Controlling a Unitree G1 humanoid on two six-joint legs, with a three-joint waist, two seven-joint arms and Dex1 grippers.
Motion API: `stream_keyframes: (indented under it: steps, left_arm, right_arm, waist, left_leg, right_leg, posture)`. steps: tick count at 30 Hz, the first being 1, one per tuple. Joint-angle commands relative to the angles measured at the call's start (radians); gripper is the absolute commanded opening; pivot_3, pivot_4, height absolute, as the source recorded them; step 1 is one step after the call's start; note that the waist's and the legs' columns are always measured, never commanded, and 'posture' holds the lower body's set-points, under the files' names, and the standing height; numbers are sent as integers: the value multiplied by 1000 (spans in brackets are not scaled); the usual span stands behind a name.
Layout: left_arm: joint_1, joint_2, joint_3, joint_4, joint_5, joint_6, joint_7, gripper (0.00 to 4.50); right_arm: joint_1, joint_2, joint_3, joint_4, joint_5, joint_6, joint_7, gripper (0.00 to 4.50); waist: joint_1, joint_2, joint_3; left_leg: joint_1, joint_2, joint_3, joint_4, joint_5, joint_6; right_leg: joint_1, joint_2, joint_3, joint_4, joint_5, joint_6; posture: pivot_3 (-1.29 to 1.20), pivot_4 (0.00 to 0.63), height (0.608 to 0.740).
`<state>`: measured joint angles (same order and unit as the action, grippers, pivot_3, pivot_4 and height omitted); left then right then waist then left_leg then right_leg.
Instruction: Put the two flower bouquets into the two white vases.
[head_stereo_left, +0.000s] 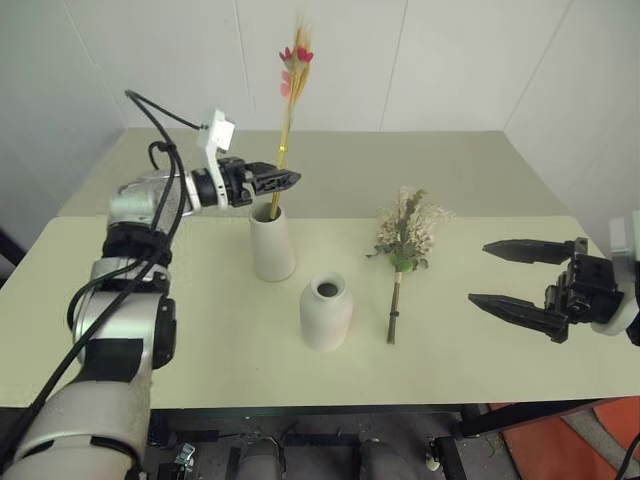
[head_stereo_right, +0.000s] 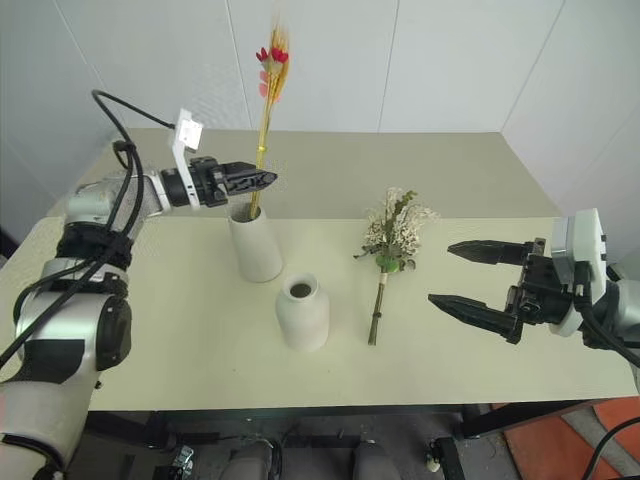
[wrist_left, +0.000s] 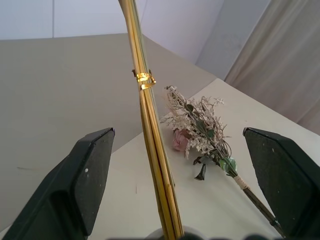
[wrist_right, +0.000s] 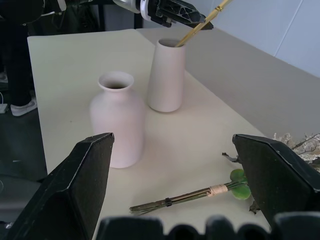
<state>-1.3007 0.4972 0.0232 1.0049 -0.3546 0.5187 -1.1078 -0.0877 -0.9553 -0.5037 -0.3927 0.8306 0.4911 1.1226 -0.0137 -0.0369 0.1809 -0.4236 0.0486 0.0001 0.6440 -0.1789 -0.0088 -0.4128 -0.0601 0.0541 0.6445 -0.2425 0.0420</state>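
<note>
The thin bouquet of yellow stalks (head_stereo_left: 285, 130) with red-pink blooms stands upright in the tall tapered white vase (head_stereo_left: 272, 243). My left gripper (head_stereo_left: 295, 179) is level at the stalks just above the vase mouth. It is open, and the stalks (wrist_left: 150, 130) rise between its fingers (wrist_left: 92, 165) without touching them. The squat white vase (head_stereo_left: 326, 312) stands empty in front of it. To its right the fuller bouquet (head_stereo_left: 406, 238) of cream sprigs, green leaves and a pink rose lies flat on the table. My right gripper (head_stereo_left: 480, 272) hovers open to the right of it, pointing at it.
The pale green table (head_stereo_left: 200, 300) reaches from the front edge back to a seam, with a second tabletop (head_stereo_left: 440, 165) behind it up to the white wall. A black cable (head_stereo_left: 150, 110) loops over my left forearm.
</note>
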Motion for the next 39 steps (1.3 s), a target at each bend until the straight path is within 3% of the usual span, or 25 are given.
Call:
stream_keyframes:
  steps: [1,9,17,27,39]
  left_arm:
    - [-76,-24,18,93,36,-79,-16,4484]
    - [-128,-49,81,176,45,-153,-53,4484]
    - [-31,15,156,37,-8,-57,-155,4484]
    - [49,47,180,-104,-28,33,-118,4484]
    - [-63,-54,145,125,64,-80,-30,4484]
  right_arm:
    - [14,1,-59,-45,34,9,-18,4500]
    - [63,7,-94,-91,61,23,-47,4500]
    - [91,10,-106,-100,79,25,-54,4500]
    - [78,11,-83,-88,72,15,-50,4500]
    - [116,22,-133,-137,94,27,-71,4500]
  waist:
    - [0,0,0]
    - [-3,0,0]
    - [-7,0,0]
    - [2,0,0]
    - [2,0,0]
  left_leg:
    - [0,0,0,0,0,0]
    - [0,0,0,0,0,0]
    - [0,0,0,0,0,0]
    - [0,0,0,0,0,0]
    - [-1,0,0,0,0,0]
  right_leg:
    - [0,0,0,0,0,0]
    - [-1,0,0,1,0,0]
    - [-1,0,1,1,0,1]
    - [-1,0,0,1,0,1]
    - [-1,0,0,1,0,1]
  posture:
    - [0,150,740]
    - [0,150,740]
    - [0,150,740]
    - [0,150,740]
    - [0,150,740]
